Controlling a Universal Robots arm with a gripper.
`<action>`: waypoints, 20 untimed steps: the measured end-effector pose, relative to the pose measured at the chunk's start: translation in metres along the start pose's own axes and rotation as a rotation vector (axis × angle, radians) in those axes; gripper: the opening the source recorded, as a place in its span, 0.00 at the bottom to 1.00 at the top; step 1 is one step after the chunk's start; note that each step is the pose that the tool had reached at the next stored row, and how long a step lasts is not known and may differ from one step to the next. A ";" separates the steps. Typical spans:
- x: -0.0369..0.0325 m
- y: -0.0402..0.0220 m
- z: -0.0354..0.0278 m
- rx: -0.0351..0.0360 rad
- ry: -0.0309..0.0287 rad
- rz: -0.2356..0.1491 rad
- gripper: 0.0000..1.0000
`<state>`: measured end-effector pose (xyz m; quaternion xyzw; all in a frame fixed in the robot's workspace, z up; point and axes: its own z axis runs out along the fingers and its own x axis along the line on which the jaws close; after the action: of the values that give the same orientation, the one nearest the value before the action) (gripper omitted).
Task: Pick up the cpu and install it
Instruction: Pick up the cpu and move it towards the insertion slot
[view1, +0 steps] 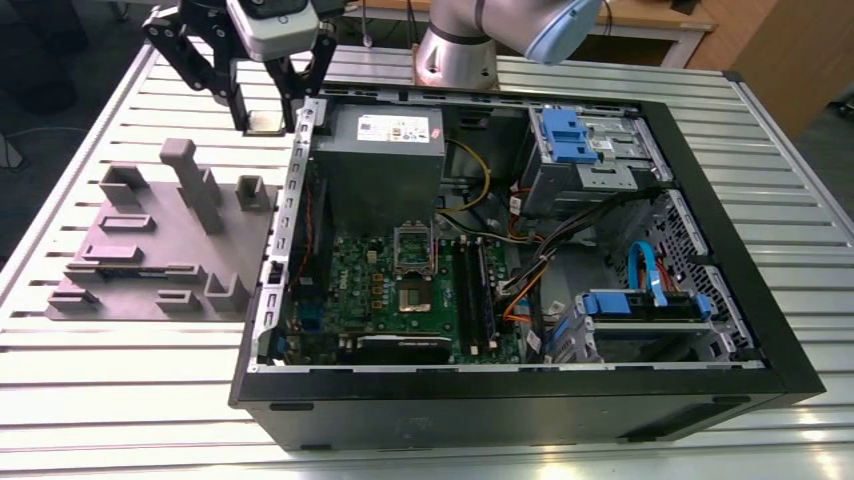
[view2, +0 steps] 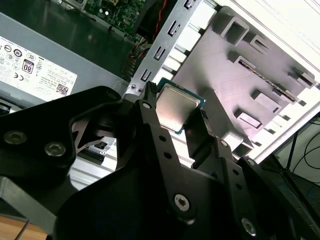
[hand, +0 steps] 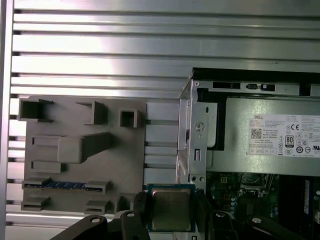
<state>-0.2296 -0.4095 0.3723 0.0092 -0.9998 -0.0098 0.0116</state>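
**Op:** Grip status?

**Log:** The black fingers (view2: 156, 131) of your gripper (view2: 176, 102) are clenched on the cpu (view2: 175, 114), a small flat square chip with a silver-grey metal lid and a thin dark rim. They pinch it on two opposite edges, and the lid faces the camera in both wrist views.

**Op:** Where is the chip?

**Log:** It is off every surface. In the first wrist view the cpu (hand: 171, 210) hangs over the strip between the grey moulded fixture block with its slots (hand: 85, 150) and the bare metal frame (hand: 196, 135) of the open black computer case. In the exterior view your gripper (view1: 264, 122) sits by that case's corner, beside the grey power-supply box with the white label (view1: 387, 150).

**Op:** How will it handle?

**Log:** My judgement is that it is light, rigid and slick on the lid. The underside contacts are probably fragile. The rim edges you have now look like the right hold, and an off-centre pinch could let it pivot.

**Op:** Edges and room?

**Log:** The frame edge is just beside the fingers, so watch it. Above the slatted aluminium table (view1: 134, 380) the air is open. Inside the case the square metal socket (view1: 411, 262) on the green motherboard (view1: 354, 290) lies well apart from you. The long black memory sticks (view1: 470, 290) stand near it on one side, and the loose orange and black cables (view1: 527, 280) lie beyond them. Space there looks tight.
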 end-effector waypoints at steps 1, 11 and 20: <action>-0.0010 0.0000 0.0000 -0.0001 -0.0001 0.000 0.47; -0.0083 -0.0029 -0.0002 -0.0002 -0.0001 0.000 0.47; -0.0122 -0.0082 -0.0005 0.0000 0.0000 0.000 0.47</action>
<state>-0.2172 -0.4175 0.3723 0.0091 -0.9998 -0.0097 0.0116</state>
